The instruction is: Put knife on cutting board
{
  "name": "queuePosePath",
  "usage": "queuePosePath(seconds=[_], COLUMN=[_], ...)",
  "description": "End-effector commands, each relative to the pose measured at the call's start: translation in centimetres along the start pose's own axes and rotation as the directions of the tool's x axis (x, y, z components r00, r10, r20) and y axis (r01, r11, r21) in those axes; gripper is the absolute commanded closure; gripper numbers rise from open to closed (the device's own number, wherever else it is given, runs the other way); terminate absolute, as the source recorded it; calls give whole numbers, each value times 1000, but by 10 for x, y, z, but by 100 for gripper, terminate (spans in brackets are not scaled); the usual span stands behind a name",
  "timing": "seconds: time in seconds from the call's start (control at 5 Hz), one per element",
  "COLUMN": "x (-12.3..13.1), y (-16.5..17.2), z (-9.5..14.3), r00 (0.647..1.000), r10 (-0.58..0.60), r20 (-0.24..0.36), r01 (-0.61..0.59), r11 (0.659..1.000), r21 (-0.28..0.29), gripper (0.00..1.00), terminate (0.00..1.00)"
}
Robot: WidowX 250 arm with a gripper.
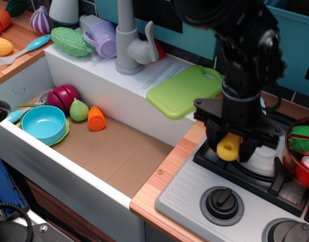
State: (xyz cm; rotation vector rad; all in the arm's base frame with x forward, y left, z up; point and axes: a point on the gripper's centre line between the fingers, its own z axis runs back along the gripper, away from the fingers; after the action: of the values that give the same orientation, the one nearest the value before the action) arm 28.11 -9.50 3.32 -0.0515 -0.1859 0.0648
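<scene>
My black gripper (230, 146) hangs over the left edge of the toy stove and is shut on the knife (228, 146). The knife's fat yellow handle shows, pointing toward the camera; its white blade is mostly hidden behind the fingers. The light green cutting board (182, 92) lies flat on the white ledge behind the sink, up and to the left of the gripper, with its handle hole at the far right corner. The knife is held above the stove, apart from the board.
A grey faucet (130, 43), a purple cup (103, 38) and a bumpy green vegetable (70, 41) stand on the ledge left of the board. The sink holds a blue bowl (43, 122) and toy food. A red pot (301, 156) sits on the stove at right.
</scene>
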Motion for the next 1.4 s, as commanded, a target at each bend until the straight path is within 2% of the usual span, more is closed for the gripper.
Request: queuePosePath(seconds=[0.0, 0.2, 0.4, 0.6, 1.2], x=[3, 7, 16, 25, 46], y=[4, 16, 32, 50, 94], z=[5, 23, 37, 42, 27], r00=[1000, 1000, 999, 999, 1000], r10=[13, 26, 32, 42, -4], r20=[19, 15, 6, -12, 22], r01=[-13, -27, -33, -39, 0], r11=[1000, 994, 990, 989, 985], r21=[23, 102, 136, 146, 175], gripper=[100, 100, 100, 100, 100], terminate=[0, 0, 0, 0, 0])
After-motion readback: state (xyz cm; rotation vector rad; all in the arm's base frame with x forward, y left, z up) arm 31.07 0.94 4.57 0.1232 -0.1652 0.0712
